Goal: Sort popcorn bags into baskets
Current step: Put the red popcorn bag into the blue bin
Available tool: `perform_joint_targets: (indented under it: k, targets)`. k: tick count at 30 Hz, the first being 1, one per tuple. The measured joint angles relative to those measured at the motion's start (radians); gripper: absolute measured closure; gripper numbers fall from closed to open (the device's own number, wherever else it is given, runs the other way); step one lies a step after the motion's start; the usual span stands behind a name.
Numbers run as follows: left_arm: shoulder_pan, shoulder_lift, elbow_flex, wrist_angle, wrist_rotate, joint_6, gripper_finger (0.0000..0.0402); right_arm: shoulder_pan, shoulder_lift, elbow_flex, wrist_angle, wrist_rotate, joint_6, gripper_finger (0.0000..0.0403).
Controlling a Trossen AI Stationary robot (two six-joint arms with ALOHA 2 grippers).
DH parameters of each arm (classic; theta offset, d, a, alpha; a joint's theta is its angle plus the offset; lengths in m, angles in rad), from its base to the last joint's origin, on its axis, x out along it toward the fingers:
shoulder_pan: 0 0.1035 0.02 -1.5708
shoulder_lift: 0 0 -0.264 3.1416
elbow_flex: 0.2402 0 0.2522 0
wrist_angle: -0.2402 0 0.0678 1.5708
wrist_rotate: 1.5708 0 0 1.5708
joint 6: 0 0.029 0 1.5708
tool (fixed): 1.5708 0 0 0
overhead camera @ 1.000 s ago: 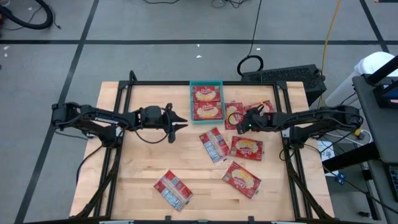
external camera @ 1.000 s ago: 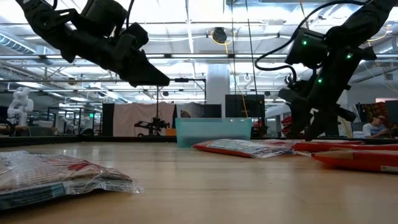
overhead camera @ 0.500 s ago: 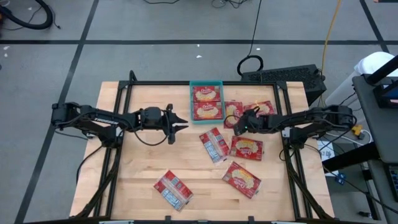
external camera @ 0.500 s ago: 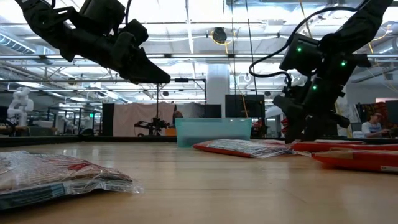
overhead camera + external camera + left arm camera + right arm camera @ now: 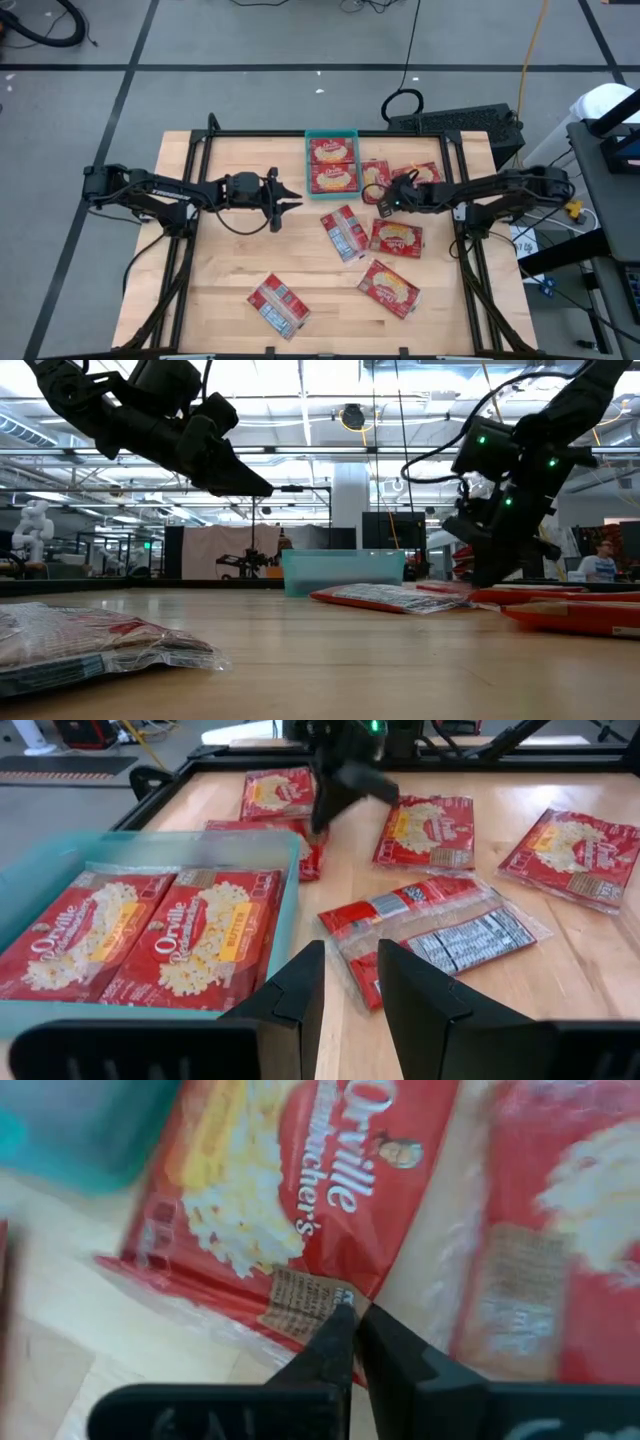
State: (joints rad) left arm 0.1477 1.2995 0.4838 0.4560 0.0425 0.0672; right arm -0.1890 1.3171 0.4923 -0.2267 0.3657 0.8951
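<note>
Two flat red plastic popcorn bags [image 5: 334, 165] already in the shallow teal plastic basket [image 5: 331, 134] at the counter's far edge; six left on the light wooden counter [image 5: 230, 260]. Right gripper [image 5: 385, 197] pinching a glossy red bag [image 5: 373, 180] beside the basket. Left gripper [image 5: 296, 199] hovering narrowly parted, empty.

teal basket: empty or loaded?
Loaded. The shallow teal plastic basket holds two flat red popcorn bags, side by side, picture side up, filling its floor.
</note>
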Motion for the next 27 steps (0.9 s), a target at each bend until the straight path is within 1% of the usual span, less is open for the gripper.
perform_joint_targets:
  k: [6, 11, 17, 23, 27]
  targets:
    - [-0.001, 0.0, 0.0, -0.021, 0.0, -0.005, 0.0302, 0.001, -0.154, 0.0, -0.024, 0.113, -0.075, 0.0402]
    - [-0.001, 0.0, 0.0, -0.017, 0.0, -0.005, 0.0302, 0.002, -0.279, 0.0, -0.035, 0.154, -0.172, 0.0403]
    - [0.002, 0.0, 0.0, 0.005, -0.004, 0.006, 0.0302, 0.001, -0.381, 0.0, -0.033, 0.161, -0.305, 0.0403]
    - [0.003, 0.0, 0.0, 0.061, -0.053, 0.032, 0.0302, 0.001, -0.446, 0.0, -0.014, 0.159, -0.435, 0.0403]
    - [0.007, 0.0, 0.0, 0.089, -0.054, 0.047, 0.0302, 0.007, -0.479, 0.001, 0.078, 0.159, -0.551, 0.0403]
